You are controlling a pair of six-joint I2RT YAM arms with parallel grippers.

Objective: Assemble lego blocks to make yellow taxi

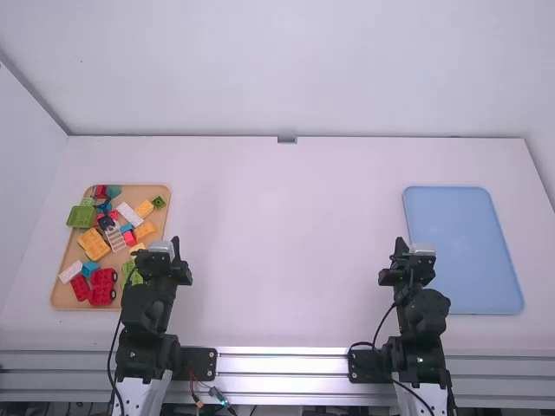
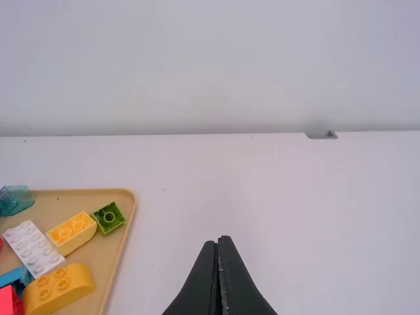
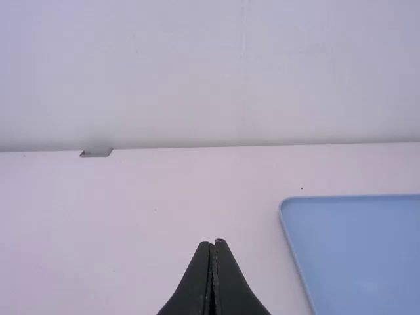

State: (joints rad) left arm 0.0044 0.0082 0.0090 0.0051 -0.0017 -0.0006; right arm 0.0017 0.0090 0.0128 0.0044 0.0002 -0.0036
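Note:
My left gripper (image 1: 176, 247) is over the table just right of the tan tray; its fingers meet with nothing between them, and the left wrist view has this gripper (image 2: 220, 239) at its bottom edge. My right gripper (image 1: 401, 247), left of the blue tray, is shut too, as the right wrist view confirms for the gripper (image 3: 212, 243). Loose lego pieces lie in the tan tray: a large yellow block (image 1: 94, 243), a curved yellow block (image 2: 59, 289), a yellow block (image 2: 72, 231), a white block (image 2: 34, 248), a red wheeled base (image 1: 102, 286) and a teal clear piece (image 2: 14, 199).
The tan tray (image 1: 61, 299) stands at the left, also holding a green block (image 1: 81, 216) and a small dark green block (image 2: 109, 217). A flat blue tray (image 1: 464, 251) lies at the right. A wall (image 1: 286, 69) rises behind the white table (image 1: 286, 251).

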